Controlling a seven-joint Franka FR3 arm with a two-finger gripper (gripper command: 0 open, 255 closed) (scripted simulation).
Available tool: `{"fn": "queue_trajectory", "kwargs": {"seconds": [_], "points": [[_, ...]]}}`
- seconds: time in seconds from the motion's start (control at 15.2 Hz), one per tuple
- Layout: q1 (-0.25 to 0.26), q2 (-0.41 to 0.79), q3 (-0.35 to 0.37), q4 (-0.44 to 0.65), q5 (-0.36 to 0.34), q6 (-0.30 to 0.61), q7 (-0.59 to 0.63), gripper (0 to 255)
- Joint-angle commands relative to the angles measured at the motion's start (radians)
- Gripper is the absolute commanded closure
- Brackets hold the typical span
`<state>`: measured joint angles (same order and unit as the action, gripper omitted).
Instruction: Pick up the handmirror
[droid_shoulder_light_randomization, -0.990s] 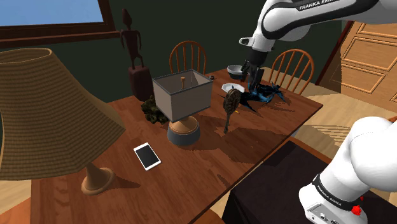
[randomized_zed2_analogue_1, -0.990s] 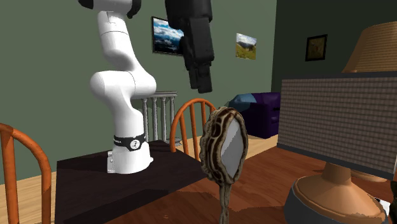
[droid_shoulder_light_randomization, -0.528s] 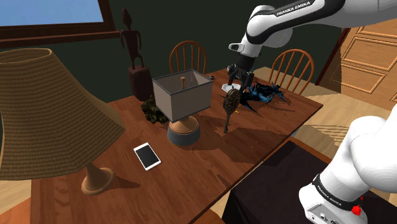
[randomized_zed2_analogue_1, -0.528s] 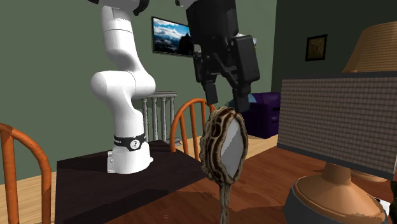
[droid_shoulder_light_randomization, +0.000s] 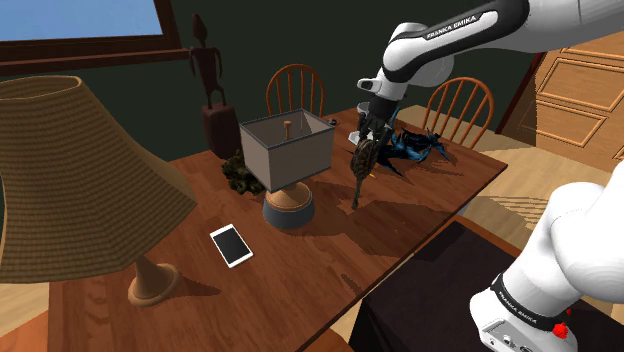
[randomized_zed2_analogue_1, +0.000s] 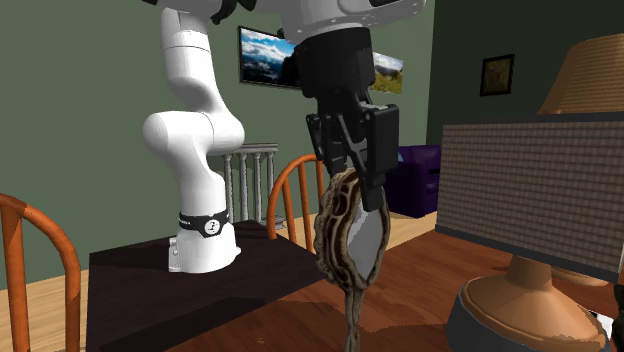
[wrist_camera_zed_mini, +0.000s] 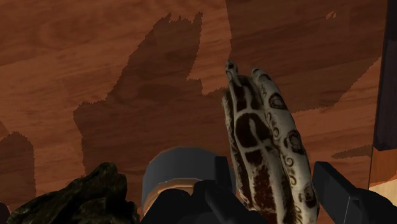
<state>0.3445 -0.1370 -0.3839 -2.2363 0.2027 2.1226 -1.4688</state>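
I think the grab is about to happen. The fingers (randomized_zed2_analogue_1: 379, 170) are down around the top of the handmirror (randomized_zed2_analogue_1: 350, 240), one on each side of its round head. They stand apart. In the wrist view one finger looks very close to the brown and cream rim and the other leaves a small gap, so the mirror is between them but not held yet.

The handmirror stands on the wooden worktop (droid_shoulder_light_randomization: 420, 200), right under the fingers. Its long line runs up and down and leans a little. The head is up between the fingers, and the thin handle points down, away from them. The glass seems to face one finger.

Next, the fingers need to squeeze shut on the head, gently so it does not tip, and then lift.
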Motion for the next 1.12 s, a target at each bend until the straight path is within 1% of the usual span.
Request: {"fn": "queue_trajectory", "kwargs": {"seconds": [0.0,0.46,1.06], "points": [[0.0,0.001,0.0,-0.002,0.0,0.002,0.0,255],[0.0,0.002,0.0,-0.001,0.001,0.002,-0.001,255],[-0.003,-0.041,0.007,0.079,-0.028,-0.114,0.038,255]]}}
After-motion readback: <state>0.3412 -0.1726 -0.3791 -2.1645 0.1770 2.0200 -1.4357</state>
